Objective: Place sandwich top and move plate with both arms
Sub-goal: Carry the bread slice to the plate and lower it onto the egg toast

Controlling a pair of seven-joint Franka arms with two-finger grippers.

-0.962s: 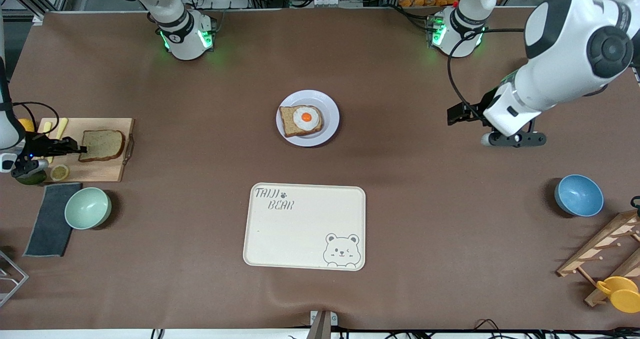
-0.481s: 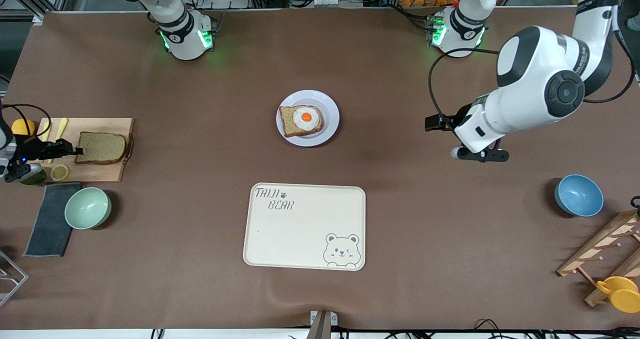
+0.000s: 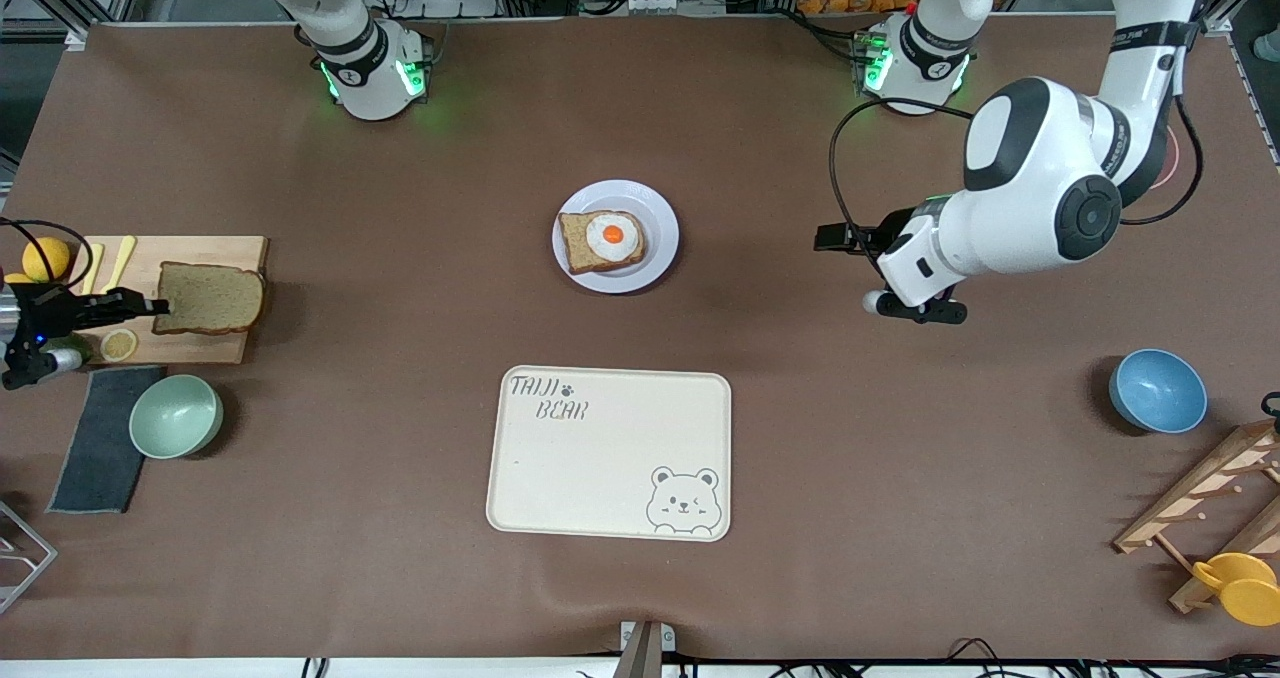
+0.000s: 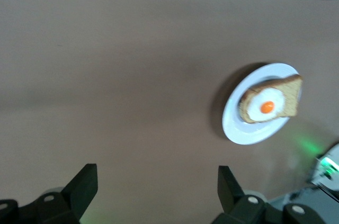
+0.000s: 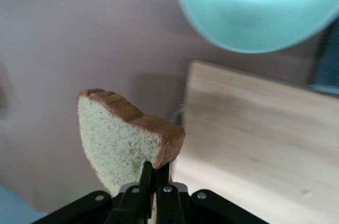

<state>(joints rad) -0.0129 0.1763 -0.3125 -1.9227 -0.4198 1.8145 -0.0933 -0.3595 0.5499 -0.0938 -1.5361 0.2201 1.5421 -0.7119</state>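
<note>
The sandwich top point(image 3: 210, 298) is in the air over the wooden cutting board point(image 3: 215, 343), at the right arm's end of the surface point(image 3: 400, 478). The right gripper point(image 3: 150, 306) holds it by one edge; in the right wrist view the fingers point(image 5: 145, 179) are pressed narrow on the slice point(image 5: 124, 147), which stands on its edge above the board point(image 5: 254, 150). The mint bowl point(image 3: 176, 416) stands near the board, nearer to the front camera than it, with a dark cloth point(image 3: 100, 438) just beside the bowl.

The plate point(image 3: 660, 218) lies well apart from the board, toward the middle of the surface, and carries a bread slice with a fried egg point(image 3: 602, 241). The cream bear-print tray point(image 3: 610, 453) lies nearer to the front camera than the plate.

The left gripper point(image 3: 835, 238) hangs over bare surface between the plate and the left arm's end. In the left wrist view its fingers point(image 4: 85, 187) are spread wide with nothing between them, and the plate point(image 4: 233, 128) shows in that view farther off.
</note>
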